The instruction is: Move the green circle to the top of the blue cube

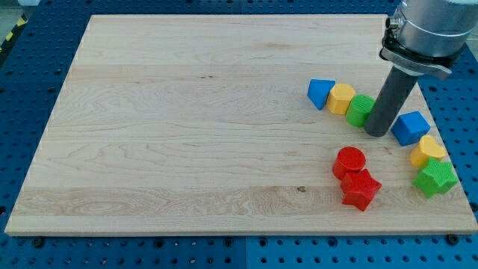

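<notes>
The green circle point(359, 109) lies at the view's right, partly hidden behind my rod. The blue cube point(410, 127) sits just right of the rod, slightly lower in the view. My tip point(377, 132) rests on the board between them, touching or nearly touching the green circle's right side and close to the cube's left edge. The green circle is at the right end of a row with a yellow block point(341, 98) and a blue triangular block point(320, 93).
A red cylinder point(349, 161) and a red star point(361, 189) sit below the tip. A yellow block point(429, 150) and a green star point(436, 178) lie below the blue cube, near the board's right edge point(457, 161).
</notes>
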Robot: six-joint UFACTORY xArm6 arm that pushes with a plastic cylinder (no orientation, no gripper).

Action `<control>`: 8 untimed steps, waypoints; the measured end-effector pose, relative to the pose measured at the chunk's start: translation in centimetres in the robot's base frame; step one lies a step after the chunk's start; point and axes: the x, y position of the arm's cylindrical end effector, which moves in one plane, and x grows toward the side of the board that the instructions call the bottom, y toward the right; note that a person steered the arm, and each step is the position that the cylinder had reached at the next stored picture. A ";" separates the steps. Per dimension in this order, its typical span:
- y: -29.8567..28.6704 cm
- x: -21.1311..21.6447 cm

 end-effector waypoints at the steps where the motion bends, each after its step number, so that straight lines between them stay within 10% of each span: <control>1: 0.0 -2.8; 8: 1.5 -4.6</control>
